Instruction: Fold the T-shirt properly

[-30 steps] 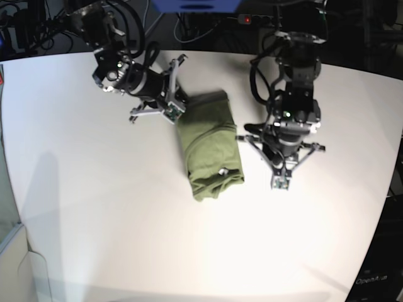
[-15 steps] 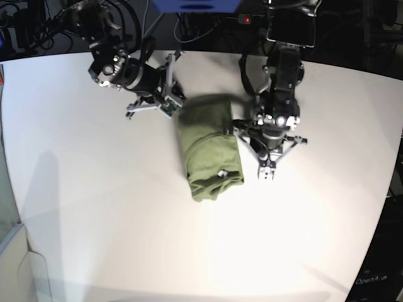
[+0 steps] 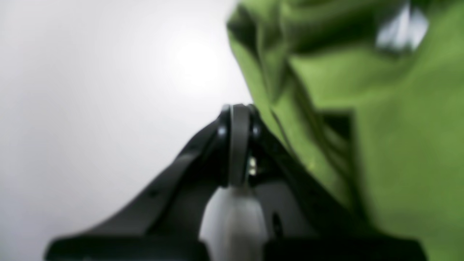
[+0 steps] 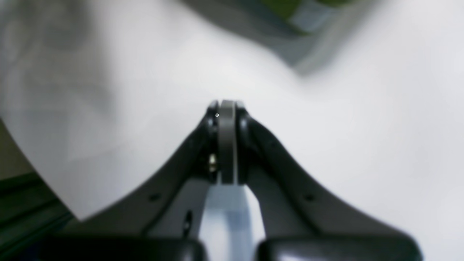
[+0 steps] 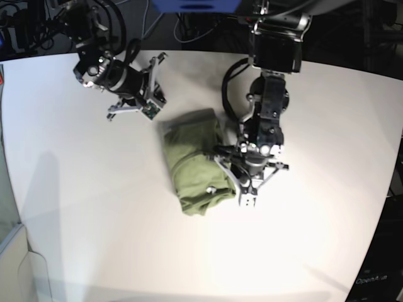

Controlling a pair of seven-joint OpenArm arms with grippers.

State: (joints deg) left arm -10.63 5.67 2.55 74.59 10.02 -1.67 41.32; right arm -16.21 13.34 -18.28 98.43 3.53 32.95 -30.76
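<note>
The olive-green T-shirt (image 5: 192, 165) lies folded into a compact, wrinkled bundle in the middle of the white table (image 5: 94, 214). My left gripper (image 5: 247, 200) is shut with nothing in it and rests against the bundle's right edge. In the left wrist view its closed tips (image 3: 237, 108) sit on the table right beside the green cloth (image 3: 398, 145), where a small white tag (image 3: 402, 25) shows. My right gripper (image 5: 153, 112) is shut and empty, apart from the shirt at its back left. The right wrist view shows its closed tips (image 4: 226, 105) over bare table.
Dark cables and equipment (image 5: 38, 25) crowd the space behind the table's far edge, with a blue object (image 5: 195, 5) at the top centre. The table's curved right edge (image 5: 390, 189) drops to a dark floor.
My left arm has swung left and pushed the folded shirt leftward with it. My right arm has drawn back to the left, away from the shirt. Both grippers stayed shut.
</note>
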